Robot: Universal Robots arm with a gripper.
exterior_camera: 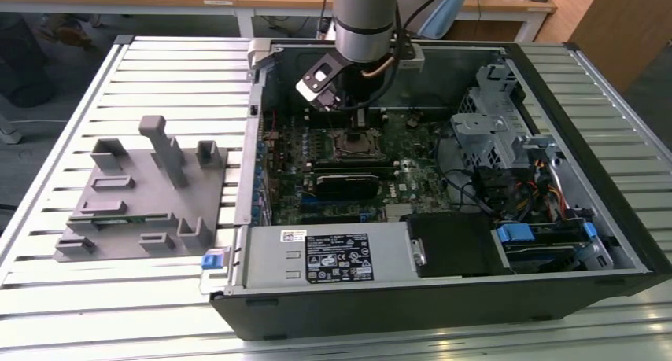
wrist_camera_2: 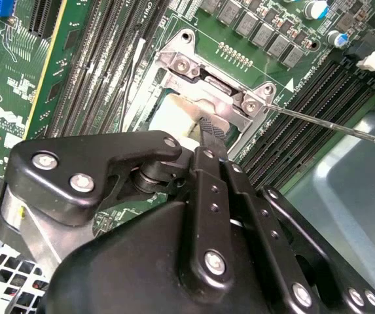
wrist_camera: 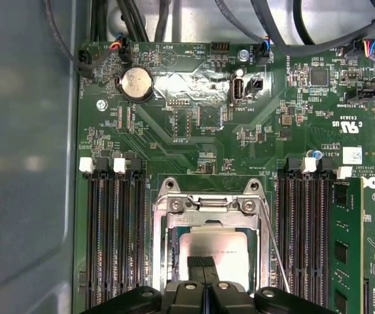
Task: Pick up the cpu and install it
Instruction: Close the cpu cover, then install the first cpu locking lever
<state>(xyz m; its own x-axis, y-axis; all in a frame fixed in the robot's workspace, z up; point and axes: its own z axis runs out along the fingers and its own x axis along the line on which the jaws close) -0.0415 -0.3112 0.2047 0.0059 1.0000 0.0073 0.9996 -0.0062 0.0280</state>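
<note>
First wrist view: the cpu (wrist_camera: 216, 252) lies flat inside the metal frame (wrist_camera: 161, 222) of the socket on the circuit board (wrist_camera: 194, 131), silvery top up. The gripper (wrist_camera: 201, 263) stands over one edge of the chip with its fingers drawn together and nothing visible between them. I cannot tell whether the tip rests on the metal top or hangs just above it.

Second wrist view: a thin lever (wrist_camera_2: 324, 124) juts free beside the frame, unlatched.

Exterior view: the arm reaches down into the open computer case (exterior_camera: 588, 243). The grey holder (exterior_camera: 142, 192) sits well apart, toward the exterior view's left.

Hazards, in my judgement:
- If the chip is not square in its seat, any downward push could bend the contacts beneath it.
- A sideways drift of the tip could drag the chip askew or scratch its top.
- The free lever lies close enough to snag a finger.
</note>
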